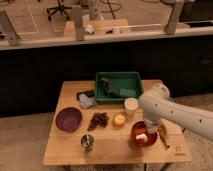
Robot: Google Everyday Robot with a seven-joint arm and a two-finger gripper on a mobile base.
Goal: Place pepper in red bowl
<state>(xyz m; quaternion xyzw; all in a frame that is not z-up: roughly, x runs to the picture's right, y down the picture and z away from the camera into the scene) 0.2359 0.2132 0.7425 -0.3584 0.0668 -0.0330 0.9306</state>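
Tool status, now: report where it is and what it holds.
Tool: low over the red bowl, at the table's right front; what it holds cannot be told.

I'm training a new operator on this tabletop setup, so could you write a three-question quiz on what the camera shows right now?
1. True or false: the round dark purple bowl sits at the table's left side, apart from the arm.
2. Which container is the robot's gripper over?
A. the green rectangular plastic bin
B. the round shallow red bowl
C. the small steel cup
3. Fill in: the small round orange-yellow thing lies between the cluster of dark grapes and the ____ bowl.

Key: 1 true. 2 B; the gripper is down at the bowl, and the pepper cannot be clearly seen there. 3 red.
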